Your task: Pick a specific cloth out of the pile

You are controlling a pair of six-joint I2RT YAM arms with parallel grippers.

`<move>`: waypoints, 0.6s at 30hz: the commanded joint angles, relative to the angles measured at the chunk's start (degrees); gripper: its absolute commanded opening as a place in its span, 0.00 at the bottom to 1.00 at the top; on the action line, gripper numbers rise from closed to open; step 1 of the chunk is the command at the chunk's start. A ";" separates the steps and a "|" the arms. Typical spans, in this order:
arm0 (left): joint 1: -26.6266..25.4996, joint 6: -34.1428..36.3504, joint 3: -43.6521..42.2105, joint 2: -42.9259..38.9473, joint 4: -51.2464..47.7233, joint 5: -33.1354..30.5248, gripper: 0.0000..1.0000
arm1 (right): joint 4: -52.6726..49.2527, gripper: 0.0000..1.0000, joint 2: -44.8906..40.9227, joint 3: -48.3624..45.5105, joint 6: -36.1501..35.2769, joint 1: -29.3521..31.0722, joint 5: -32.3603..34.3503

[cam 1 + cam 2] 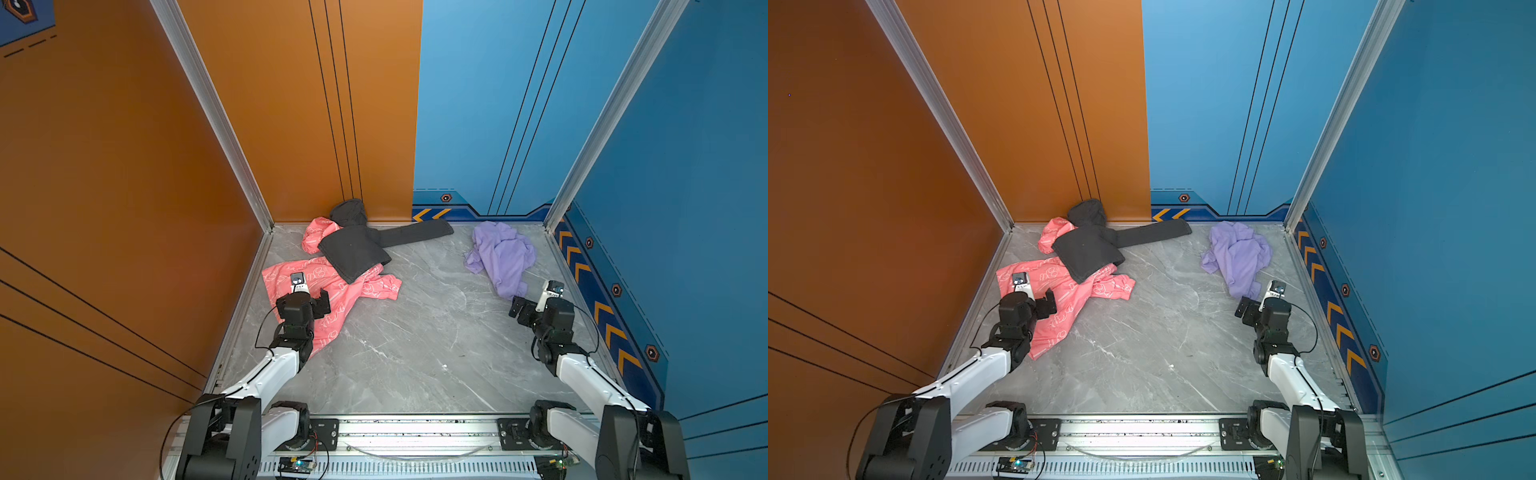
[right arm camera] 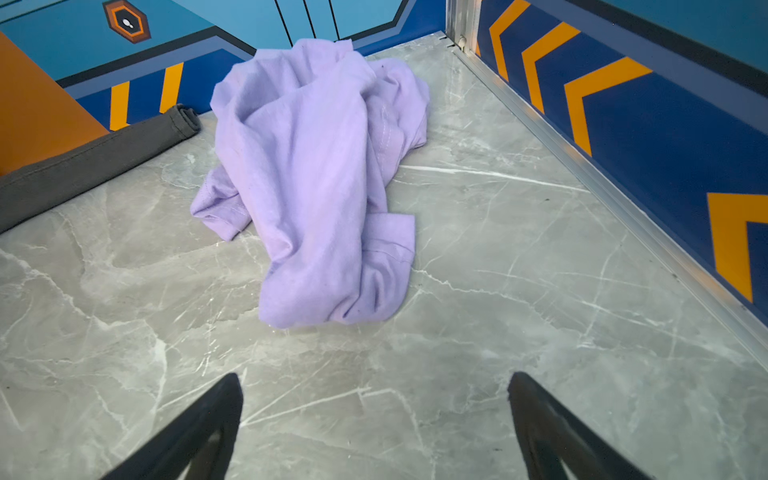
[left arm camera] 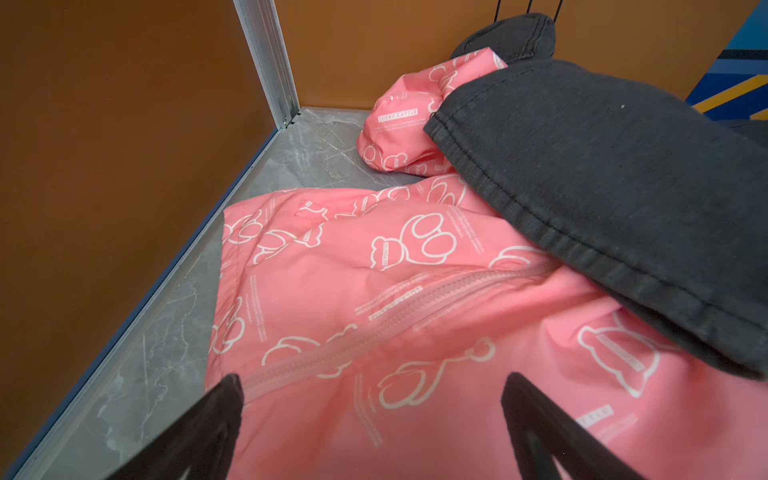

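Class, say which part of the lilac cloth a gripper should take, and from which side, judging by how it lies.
Probably the bunched near end of the lilac cloth, where folds stand up off the table and give the jaws something to pinch. Come from the robot's side with the right gripper, which is open and faces that end. The grey sleeve lies well away from it.
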 commanded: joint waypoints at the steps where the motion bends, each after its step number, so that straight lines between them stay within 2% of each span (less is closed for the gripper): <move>1: 0.26 1.70 -1.79 3.81 9.77 1.10 0.98 | 10.14 1.00 1.13 -1.49 -2.70 -0.20 1.78; 4: 0.60 1.76 -1.31 8.14 14.38 3.85 0.98 | 15.43 1.00 4.40 -2.25 -2.95 -0.11 1.32; 8: 1.10 5.68 1.68 12.96 15.01 8.79 0.98 | 22.29 1.00 11.03 -0.87 -2.66 -0.02 -0.07; 11: 2.50 5.59 2.05 16.55 17.79 11.59 0.98 | 28.54 1.00 17.61 0.90 -2.07 0.23 -1.75; 14: 3.32 5.46 2.53 20.10 20.33 13.43 0.98 | 30.48 1.00 22.70 2.97 -4.00 1.27 -3.60; 16: 3.52 5.58 2.78 21.71 21.29 14.07 0.98 | 26.30 1.00 23.09 5.05 -6.13 2.02 -5.49; 18: 3.81 5.09 2.22 21.64 21.70 13.66 0.98 | 28.29 1.00 24.50 5.11 -7.09 3.08 -5.31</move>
